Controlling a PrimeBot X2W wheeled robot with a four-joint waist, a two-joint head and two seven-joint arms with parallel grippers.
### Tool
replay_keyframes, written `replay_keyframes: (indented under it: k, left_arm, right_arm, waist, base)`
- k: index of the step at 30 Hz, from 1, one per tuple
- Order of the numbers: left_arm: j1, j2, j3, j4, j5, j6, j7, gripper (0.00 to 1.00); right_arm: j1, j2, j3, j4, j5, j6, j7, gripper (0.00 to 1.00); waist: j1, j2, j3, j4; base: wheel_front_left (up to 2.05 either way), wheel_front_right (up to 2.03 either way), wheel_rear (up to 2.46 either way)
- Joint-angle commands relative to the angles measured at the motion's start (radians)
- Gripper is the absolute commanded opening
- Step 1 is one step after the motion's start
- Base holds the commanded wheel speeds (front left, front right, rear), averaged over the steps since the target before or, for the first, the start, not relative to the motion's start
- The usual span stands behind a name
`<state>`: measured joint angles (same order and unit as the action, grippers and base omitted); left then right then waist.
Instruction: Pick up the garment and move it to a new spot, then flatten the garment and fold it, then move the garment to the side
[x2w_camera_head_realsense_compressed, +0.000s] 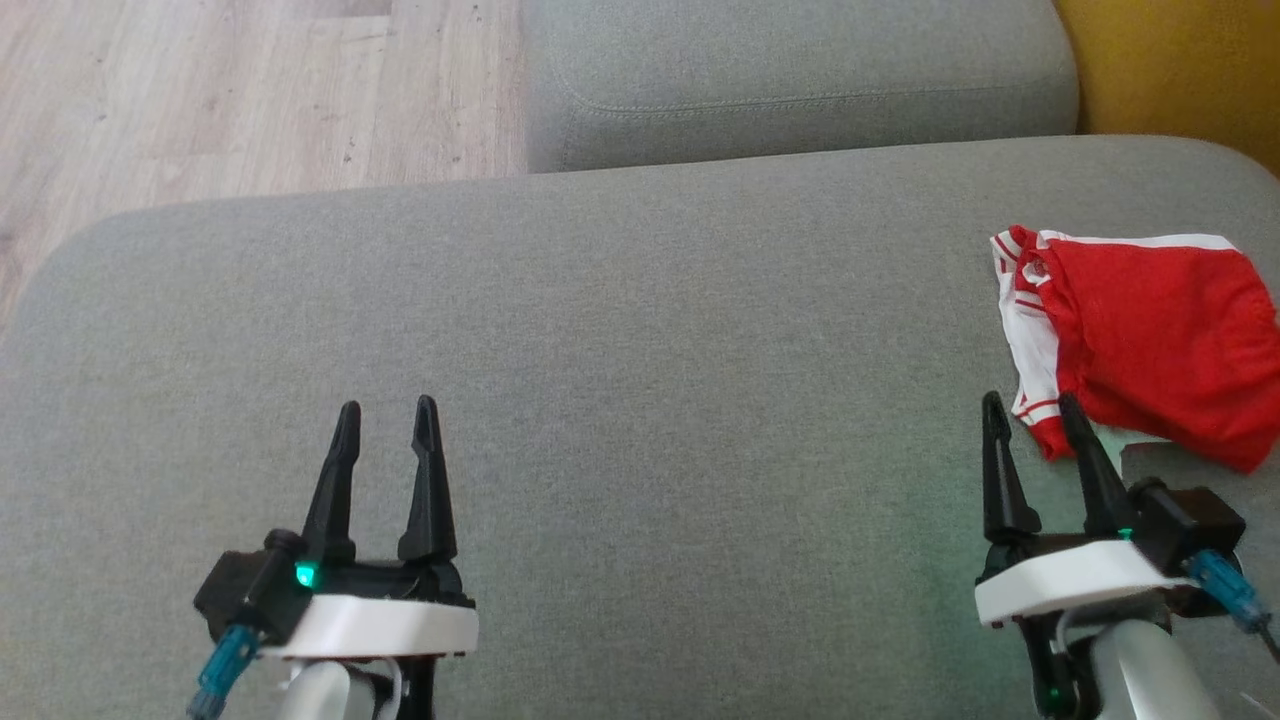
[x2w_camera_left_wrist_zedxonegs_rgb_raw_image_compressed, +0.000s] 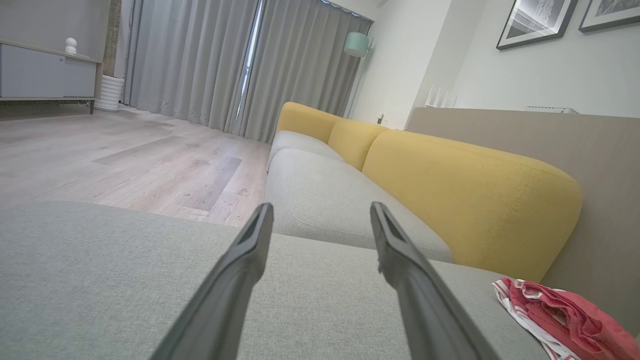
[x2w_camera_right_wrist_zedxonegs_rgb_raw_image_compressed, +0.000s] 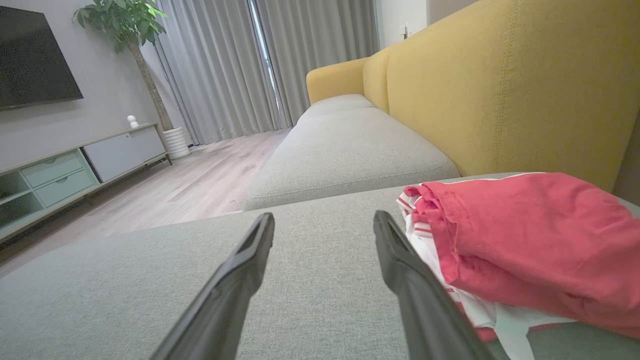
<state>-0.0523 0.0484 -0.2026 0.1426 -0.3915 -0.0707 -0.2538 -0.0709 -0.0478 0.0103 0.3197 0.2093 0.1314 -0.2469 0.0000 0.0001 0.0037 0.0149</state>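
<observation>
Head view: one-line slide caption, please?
Left gripper and right gripper, jaws open, over the grey cushion; red-and-white garment lies beside the right gripper.

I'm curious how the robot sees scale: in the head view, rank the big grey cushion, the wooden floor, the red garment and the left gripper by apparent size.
1. big grey cushion
2. wooden floor
3. red garment and left gripper: about alike; the gripper sits nearer the camera and the frame edge cuts the garment, so I won't rank them.
</observation>
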Motion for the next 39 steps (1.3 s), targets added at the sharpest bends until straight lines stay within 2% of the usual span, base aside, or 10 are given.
replay_keyframes:
  k: [1,6,20,21,25,39]
  left_arm:
    - [-0.023,0.002,0.032,-0.030,0.004,0.008,-0.008,1.00]
    - [-0.022,0.002,0.023,0.000,-0.061,-0.005,-0.008,1.00]
    - [-0.019,0.002,0.058,-0.011,-0.053,0.015,-0.008,1.00]
    - [0.001,0.000,0.015,0.028,-0.057,0.009,0.000,0.00]
    - [0.023,0.000,0.010,0.086,-0.062,0.008,0.008,0.00]
    - [0.014,0.004,0.040,0.089,-0.196,0.001,0.044,0.00]
  right_arm:
    - [-0.030,-0.003,0.029,-0.035,-0.001,-0.001,-0.012,1.00]
    - [-0.032,-0.002,0.035,-0.033,-0.002,-0.001,-0.013,1.00]
    - [-0.033,-0.002,0.042,-0.031,0.006,-0.001,-0.014,1.00]
    - [0.000,0.000,0.015,0.003,0.001,0.000,-0.001,0.00]
    - [0.024,0.003,0.016,0.059,0.007,0.000,0.003,0.00]
    - [0.017,0.002,0.000,0.044,0.164,0.000,0.043,0.00]
  waist:
    - [0.0000,-0.0001,0.002,0.000]
    - [0.0000,-0.0001,0.006,-0.002]
    - [0.0000,-0.0001,0.005,-0.012]
    - [0.0001,-0.0001,0.005,-0.012]
    - [0.0001,-0.0001,0.005,-0.012]
    - [0.0001,-0.0001,0.005,-0.012]
  base:
    - [0.00,0.00,0.00]
    - [0.00,0.00,0.00]
    - [0.00,0.00,0.00]
    - [0.00,0.00,0.00]
    - [0.00,0.00,0.00]
    - [0.00,0.00,0.00]
